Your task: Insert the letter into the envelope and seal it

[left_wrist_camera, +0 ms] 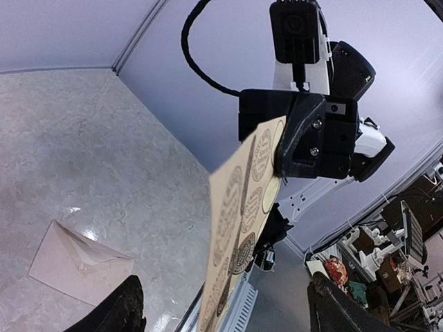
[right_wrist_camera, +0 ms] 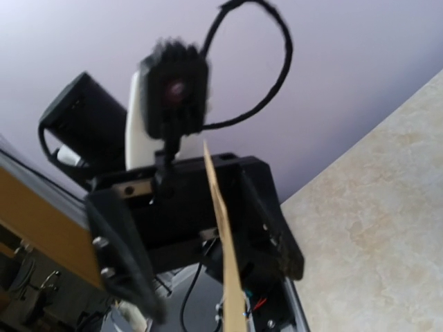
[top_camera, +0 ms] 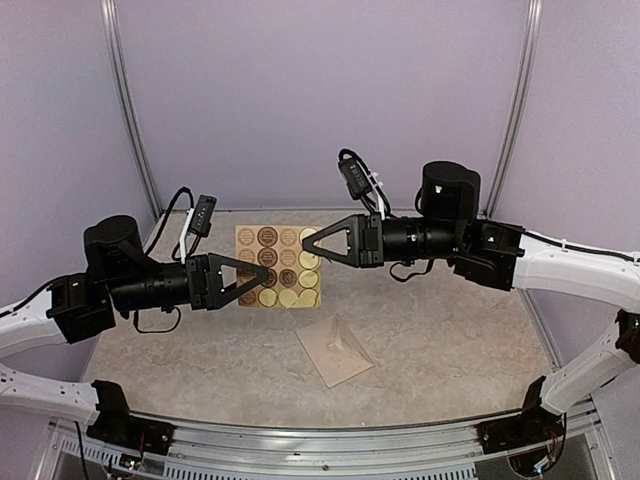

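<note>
Pale pinkish-beige, the envelope [top_camera: 335,352] is seen from above lying flat on the table [top_camera: 450,320], its flap apparently folded down. The letter is seen in no view and is judged to be inside. A sticker sheet [top_camera: 288,280] is held aloft, pinched at a corner by the right gripper [top_camera: 303,243], with the left gripper [top_camera: 264,278] spread about its edge.

From the left wrist, the sheet is viewed at a slant, the left fingers [left_wrist_camera: 123,311] wide apart.

From the right wrist, the same finger spread is confirmed.

Sealing is judged in hand. Next, one sticker must be nipped at its rim and peeled.
</note>
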You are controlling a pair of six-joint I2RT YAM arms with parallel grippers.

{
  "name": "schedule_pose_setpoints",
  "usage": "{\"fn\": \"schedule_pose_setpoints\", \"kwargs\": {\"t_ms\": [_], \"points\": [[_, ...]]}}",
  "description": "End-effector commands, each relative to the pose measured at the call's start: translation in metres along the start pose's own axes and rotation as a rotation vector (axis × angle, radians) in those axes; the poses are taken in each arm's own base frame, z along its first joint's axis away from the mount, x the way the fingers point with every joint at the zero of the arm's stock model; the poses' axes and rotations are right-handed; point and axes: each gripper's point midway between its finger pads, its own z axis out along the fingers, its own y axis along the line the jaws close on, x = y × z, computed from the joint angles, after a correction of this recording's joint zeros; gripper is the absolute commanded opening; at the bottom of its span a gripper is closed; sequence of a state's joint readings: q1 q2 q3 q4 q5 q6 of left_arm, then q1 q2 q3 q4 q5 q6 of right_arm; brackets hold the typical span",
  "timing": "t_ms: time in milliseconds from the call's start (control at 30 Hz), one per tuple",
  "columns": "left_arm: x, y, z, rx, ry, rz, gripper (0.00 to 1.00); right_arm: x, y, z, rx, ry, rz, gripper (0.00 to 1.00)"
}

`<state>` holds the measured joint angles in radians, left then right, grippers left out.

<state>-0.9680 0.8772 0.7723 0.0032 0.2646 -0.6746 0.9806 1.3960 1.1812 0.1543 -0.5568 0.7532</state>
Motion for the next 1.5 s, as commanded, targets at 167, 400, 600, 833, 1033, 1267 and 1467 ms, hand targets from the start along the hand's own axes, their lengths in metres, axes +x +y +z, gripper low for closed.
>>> {"fn": "schedule_pose_setpoints", "kwargs": {"t_ms": [167,400,600,833,1033,1267,1467], "points": [[-0.002,-0.021,0.011,0.078,-0.003,0.017,0.55,0.015,0.005,-0.007,-0.041,0.056,0.006,0.00],[0.002,-0.024,0.017,0.094,0.006,0.010,0.22,0.019,-0.001,-0.007,-0.014,0.060,0.011,0.00],[-0.002,-0.022,0.016,0.080,-0.019,-0.023,0.00,0.012,-0.016,-0.023,0.110,0.013,0.003,0.31],[0.003,0.005,0.017,-0.050,-0.020,-0.167,0.00,-0.001,-0.020,-0.061,0.257,-0.076,-0.063,0.66],[0.010,0.010,0.021,-0.060,0.003,-0.232,0.00,0.008,0.018,-0.055,0.130,-0.024,-0.159,0.54],[0.015,0.007,0.023,-0.037,0.035,-0.233,0.00,0.038,0.035,-0.012,0.032,0.110,-0.194,0.48],[0.020,-0.001,0.024,0.005,0.065,-0.225,0.00,0.046,0.023,0.005,0.037,0.147,-0.183,0.48]]}}
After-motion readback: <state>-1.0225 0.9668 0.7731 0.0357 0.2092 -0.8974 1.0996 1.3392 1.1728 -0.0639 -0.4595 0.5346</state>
